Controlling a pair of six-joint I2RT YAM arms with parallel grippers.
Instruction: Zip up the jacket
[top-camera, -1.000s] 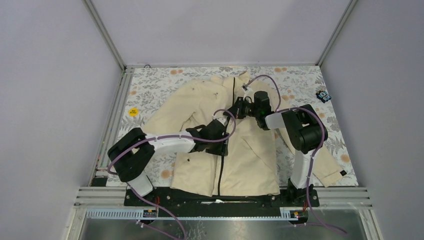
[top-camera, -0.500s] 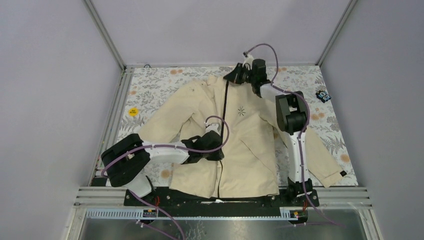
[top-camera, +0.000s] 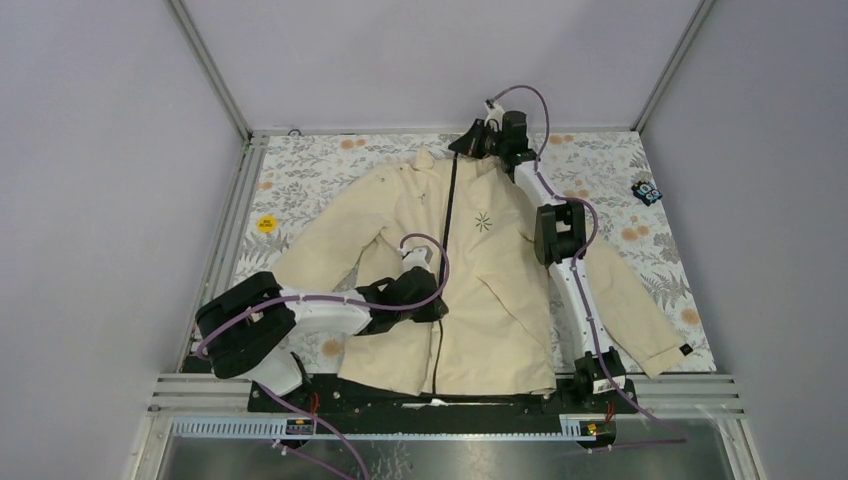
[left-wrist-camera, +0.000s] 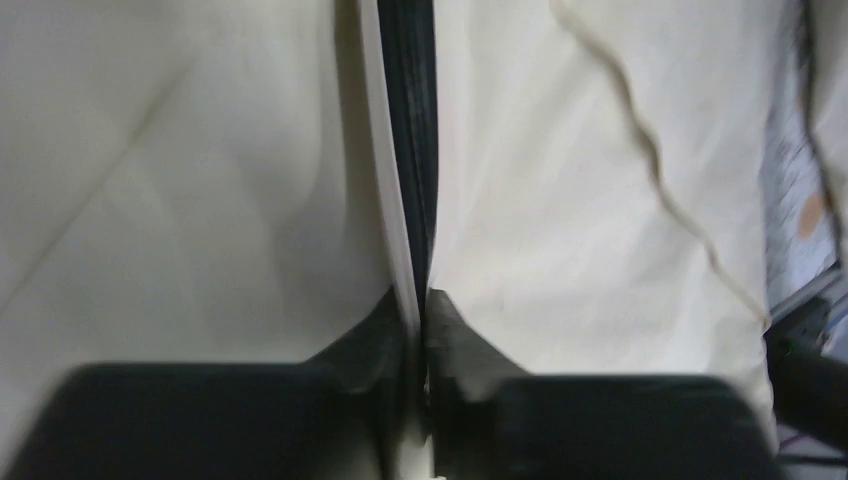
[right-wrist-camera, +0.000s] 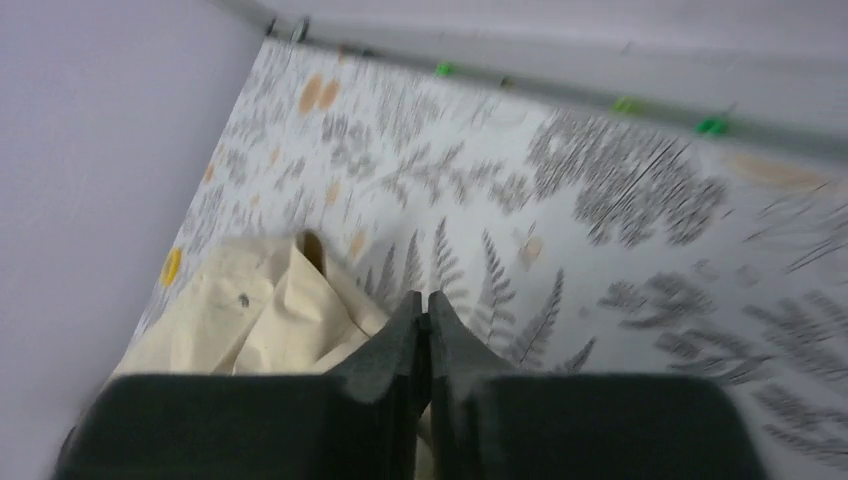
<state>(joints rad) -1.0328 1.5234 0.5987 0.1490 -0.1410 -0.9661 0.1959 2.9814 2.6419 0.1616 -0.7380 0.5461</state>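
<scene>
Left end effector (left-wrist-camera: 418, 308) pinches the jacket (top-camera: 500, 300) at the zipper (left-wrist-camera: 408, 150) edge; right end effector (right-wrist-camera: 425, 305) is clenched just past the collar (right-wrist-camera: 285, 300), hold unseen. You'll likely find the cloth soft and slack: grip beside the teeth.

The right arm's fingers (right-wrist-camera: 398, 345), over the chest of the cream-beige long-sleeved jacket (top-camera: 500, 290) a second ago, have travelled up to its collar at the far side of the fern-patterned surface (top-camera: 320, 170). The dark front zipper (top-camera: 451, 210) now runs shut along that stretch, uncovering the small dark star-like logo (top-camera: 482, 221). The left arm's fingers (left-wrist-camera: 368, 345) have stayed over the lower front and closed, pinching the jacket's front edge.
</scene>
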